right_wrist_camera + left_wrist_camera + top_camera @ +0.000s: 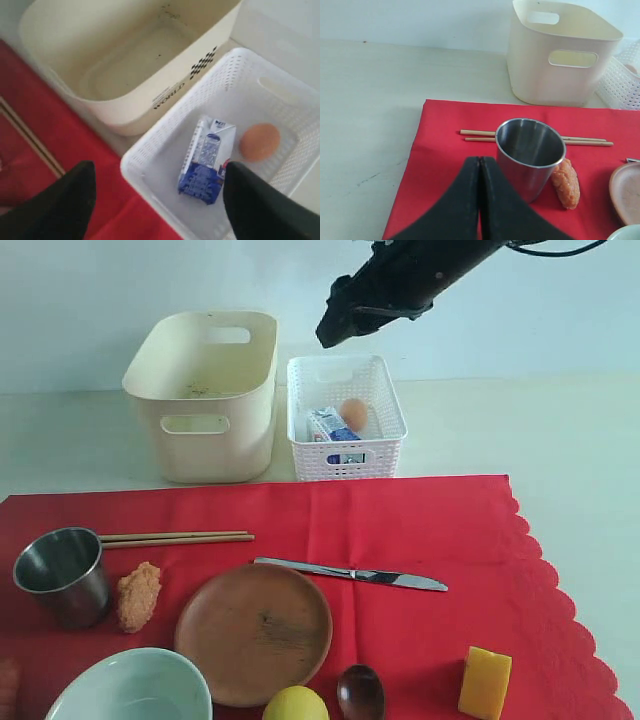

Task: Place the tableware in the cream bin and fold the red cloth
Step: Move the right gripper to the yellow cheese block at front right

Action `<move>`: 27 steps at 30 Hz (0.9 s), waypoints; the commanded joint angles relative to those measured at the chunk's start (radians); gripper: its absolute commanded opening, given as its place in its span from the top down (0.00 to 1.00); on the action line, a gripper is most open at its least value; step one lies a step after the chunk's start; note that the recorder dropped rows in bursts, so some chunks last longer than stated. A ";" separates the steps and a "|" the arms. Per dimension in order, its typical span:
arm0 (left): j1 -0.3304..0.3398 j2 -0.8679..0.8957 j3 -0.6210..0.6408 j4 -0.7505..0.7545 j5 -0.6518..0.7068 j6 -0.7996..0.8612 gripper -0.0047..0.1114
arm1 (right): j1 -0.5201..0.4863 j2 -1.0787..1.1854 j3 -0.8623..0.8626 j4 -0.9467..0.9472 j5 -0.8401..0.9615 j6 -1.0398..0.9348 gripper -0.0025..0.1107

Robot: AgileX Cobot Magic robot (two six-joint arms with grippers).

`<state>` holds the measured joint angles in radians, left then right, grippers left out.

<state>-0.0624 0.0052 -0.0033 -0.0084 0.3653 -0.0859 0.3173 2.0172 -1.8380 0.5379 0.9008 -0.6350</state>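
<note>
The red cloth (430,525) lies flat across the table front. On it are a steel cup (62,575), wooden chopsticks (175,538), a brown plate (253,632), a pale green bowl (130,690), a silver knife (350,574) and a dark spoon (361,692). Behind the cloth stands the cream bin (205,390), with only specks on its floor. My right gripper (340,320) hangs open above the white basket, nothing between its fingers (160,172). Held up at the front, my left gripper (480,161) is shut and empty, back from the cup (530,155).
A white lattice basket (346,415) right of the bin holds a milk carton (335,428) and an egg (353,412). An orange fried piece (138,595), a lemon (296,705) and a yellow block (485,682) also lie on the cloth.
</note>
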 commanded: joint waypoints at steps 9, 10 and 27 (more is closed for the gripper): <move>0.003 -0.005 0.003 -0.002 -0.009 0.002 0.96 | -0.003 -0.128 -0.002 -0.158 0.282 0.190 0.42; 0.003 -0.005 0.003 -0.002 -0.009 0.002 0.96 | -0.003 -0.135 -0.002 -0.166 0.301 0.194 0.43; 0.003 -0.005 0.003 -0.002 -0.009 0.002 0.96 | -0.003 -0.382 0.329 -0.303 0.294 0.292 0.46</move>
<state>-0.0624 0.0052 -0.0033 -0.0084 0.3653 -0.0859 0.3173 1.6939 -1.5696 0.2628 1.2075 -0.3591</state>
